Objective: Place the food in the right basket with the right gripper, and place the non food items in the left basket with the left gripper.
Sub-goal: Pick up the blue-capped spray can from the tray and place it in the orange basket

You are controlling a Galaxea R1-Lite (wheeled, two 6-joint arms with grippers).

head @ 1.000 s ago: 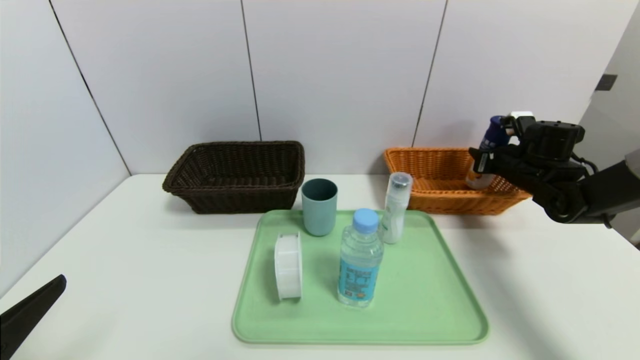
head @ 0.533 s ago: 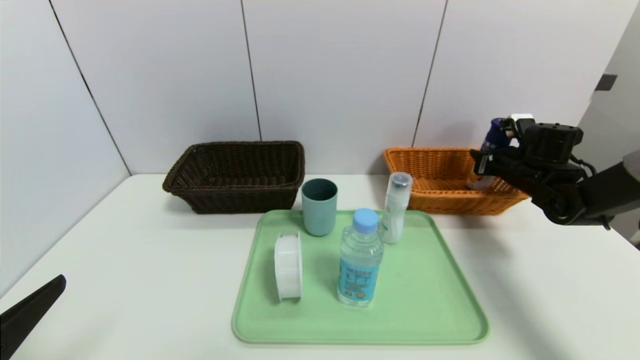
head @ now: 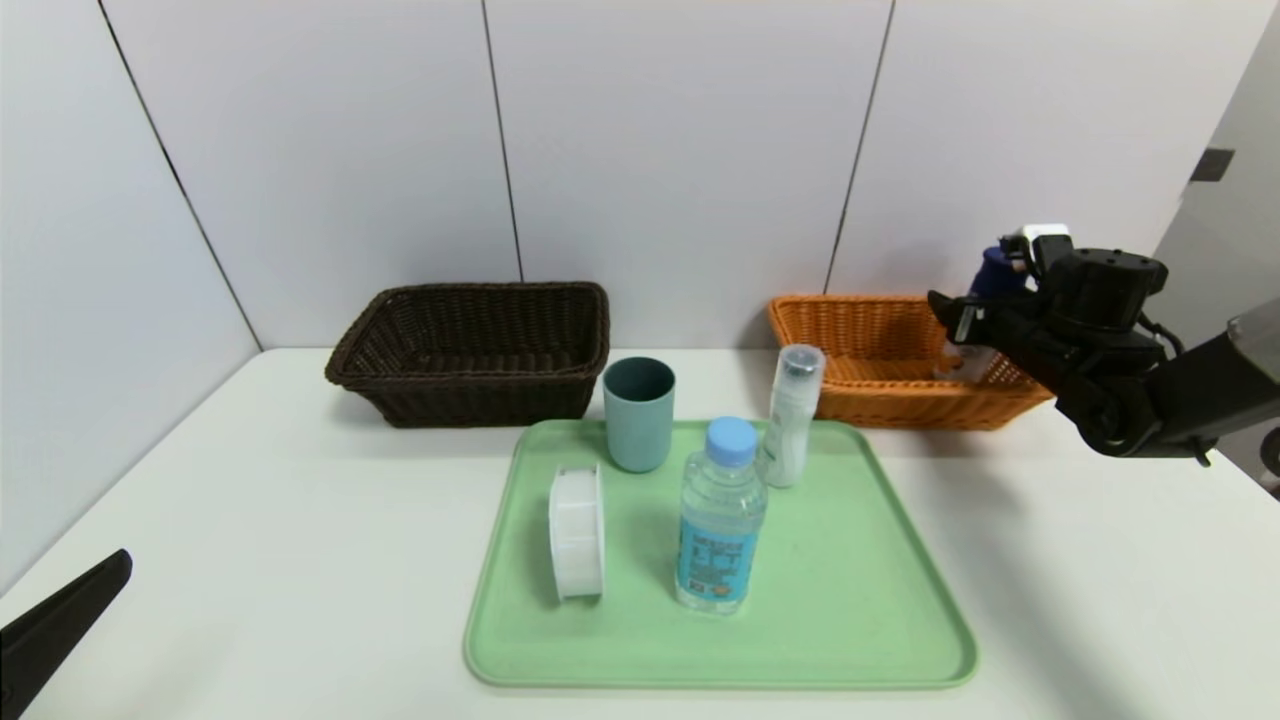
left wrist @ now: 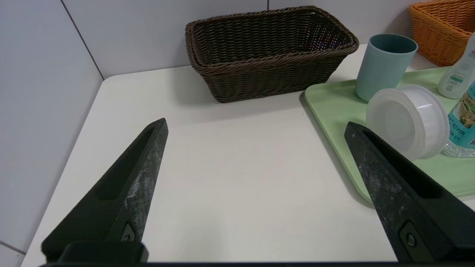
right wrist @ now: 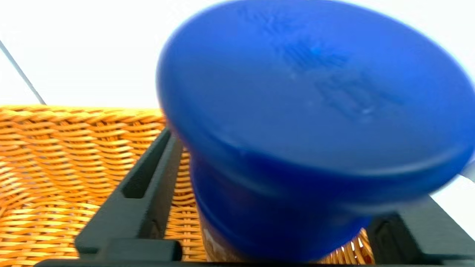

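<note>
My right gripper [head: 962, 322] at frame right stands parted around the navy-capped bottle [right wrist: 308, 122], not clamping; rigid, smooth, top-heavy: grasp mid-body.

Open table on the left, crowded tray in the middle

Bare table [head: 300, 520] lies before the dark brown basket [head: 475, 350]; on the green tray [head: 850, 600] the cup [head: 639, 413], white case [head: 577, 532], water bottle [head: 721, 515] and slim white bottle [head: 792, 416] stand close together, blocking its far half.
</note>
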